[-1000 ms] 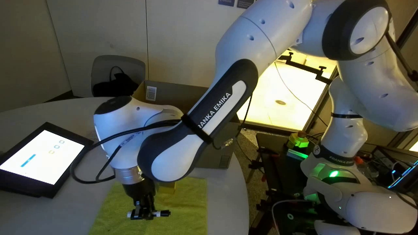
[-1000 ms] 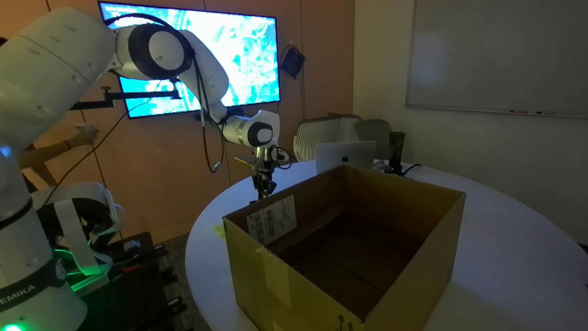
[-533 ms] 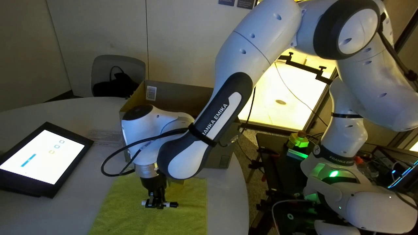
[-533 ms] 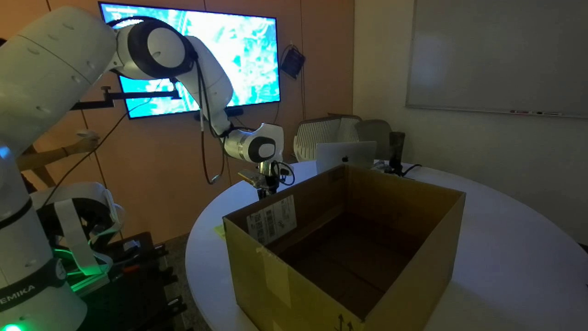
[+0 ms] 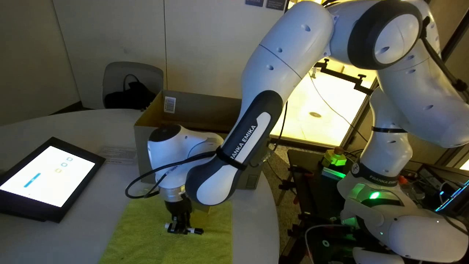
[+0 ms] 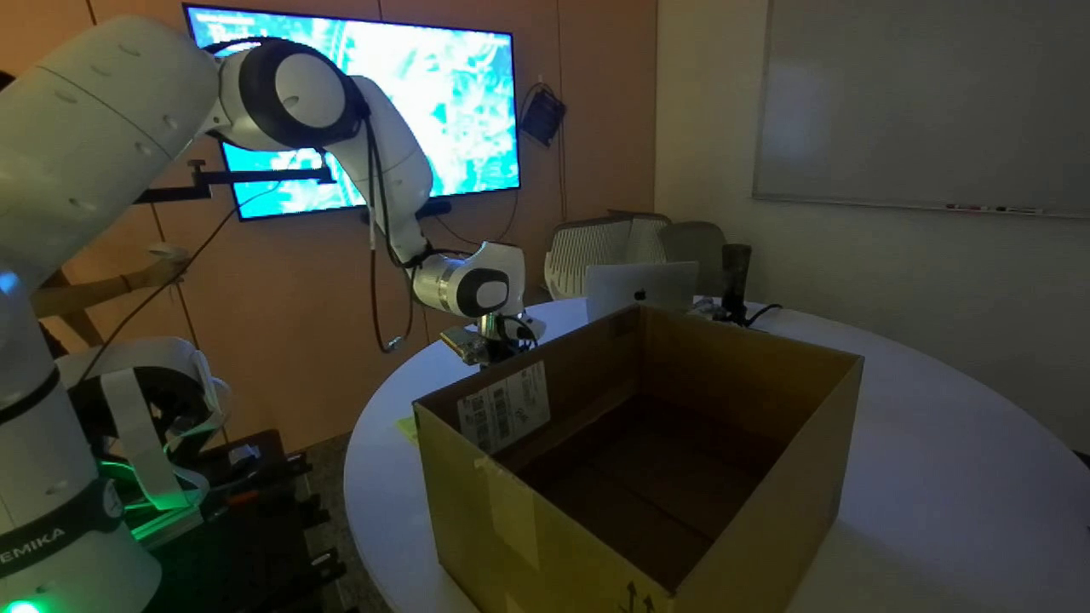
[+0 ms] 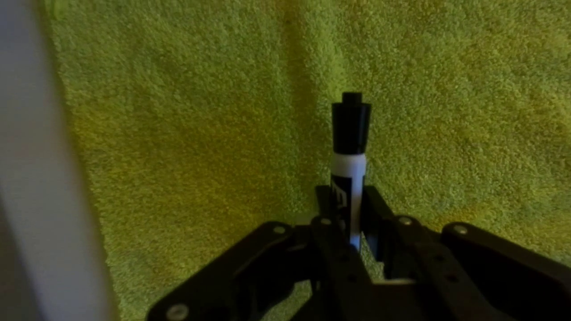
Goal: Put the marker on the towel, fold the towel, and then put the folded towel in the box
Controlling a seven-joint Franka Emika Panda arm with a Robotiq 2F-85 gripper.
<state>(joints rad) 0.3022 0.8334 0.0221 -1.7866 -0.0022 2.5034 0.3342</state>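
The tool (image 5: 178,228) holds the marker (image 7: 350,133) around its middle, low over the towel (image 5: 165,247); whether marker and towel touch, I cannot tell. The towel lies spread on the table (image 5: 254,231). Beyond stands the box (image 5: 205,106), then a chair (image 5: 113,79).

We see a rough cloth towel (image 7: 196,151) and smooth plastic marker (image 7: 349,166). The cardboard box (image 6: 553,558) looks matt, its ten-o'clock label (image 6: 504,407) papery.
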